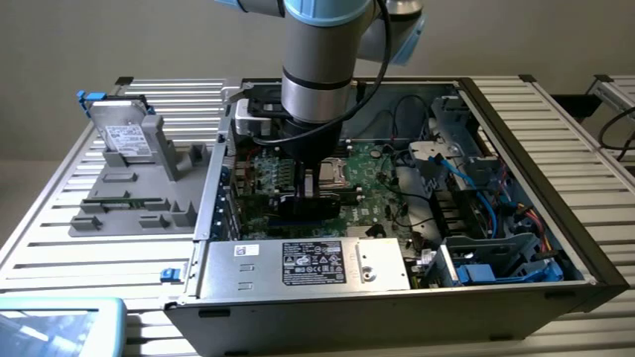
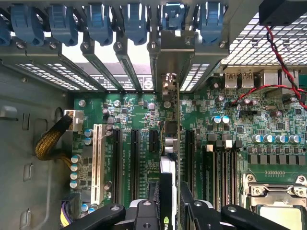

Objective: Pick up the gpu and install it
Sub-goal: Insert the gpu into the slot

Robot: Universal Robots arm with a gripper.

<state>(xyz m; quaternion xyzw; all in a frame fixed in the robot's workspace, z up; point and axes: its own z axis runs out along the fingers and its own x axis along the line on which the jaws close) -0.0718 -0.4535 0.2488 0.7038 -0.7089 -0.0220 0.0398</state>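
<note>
Partly closed around the gpu [image 2: 178, 139], the fingers [image 2: 141, 213] are holding it upright over the motherboard [image 2: 268, 120] slots [image 2: 135, 158] — if it is sitting tilted or off-slot, pressing down risks bending contacts — or jamming its bracket [image 2: 172, 52].

The gpu [image 2: 166, 194] bears a green Nvidia logo; the power supply label [image 1: 312, 262] is illegible.

The motherboard [image 2: 129, 108] is showing green, carrying black slots [image 2: 135, 163] and one white slot [image 2: 98, 163]. Blue latches [image 2: 98, 21] are capping the silver bracket row. The gpu [image 2: 166, 191] is showing a black shroud. A yellow braided cable [image 2: 48, 141] and red-and-black twisted wires [image 2: 278, 52] are standing out against the board.
</note>
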